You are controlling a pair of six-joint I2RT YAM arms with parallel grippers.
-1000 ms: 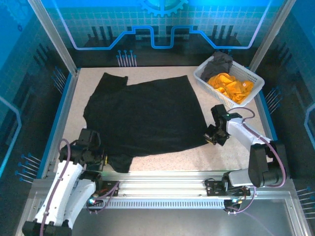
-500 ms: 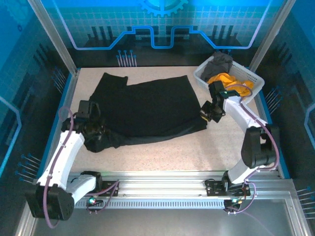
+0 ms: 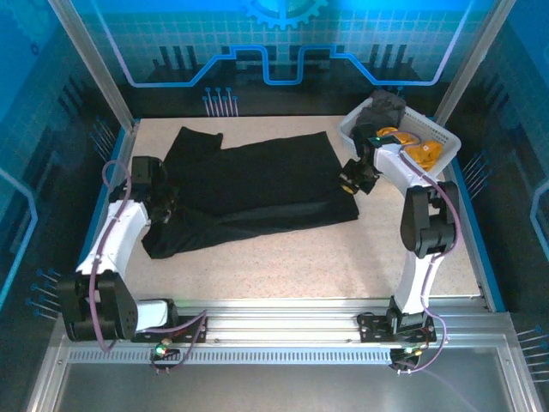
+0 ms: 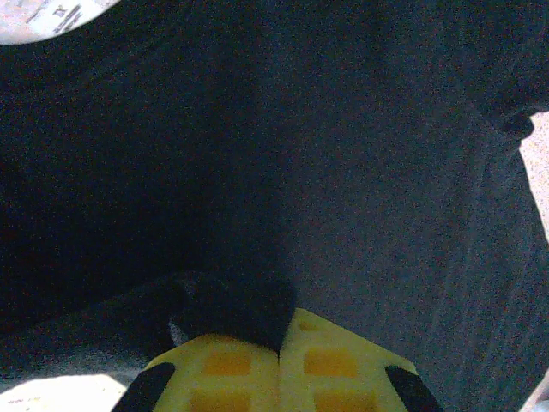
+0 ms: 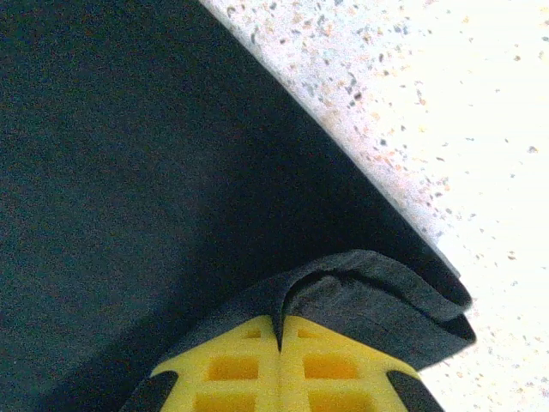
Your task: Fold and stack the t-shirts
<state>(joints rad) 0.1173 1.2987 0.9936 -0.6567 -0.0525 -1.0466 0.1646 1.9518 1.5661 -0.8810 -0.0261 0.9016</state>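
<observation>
shirt: the large plain black cloth t-shirt (image 3: 257, 184) is spread over the speckled tabletop (image 3: 369, 257), near hem partly doubled up onto the body
left pincer (image 4: 279, 343): clenched on a pinch of black cloth at the shirt's left side
right pincer (image 5: 276, 330): clamped on a folded lip at the right hem corner
why: my guess, holding both ends keeps the fold edge straight
queue: orange-yellow t-shirt (image 3: 425, 153) and dark grey t-shirt (image 3: 383, 107) sit bunched in the white plastic lattice basket (image 3: 433, 126), far right corner
writing: pale tag (image 4: 51, 17), print too blurry to read
</observation>
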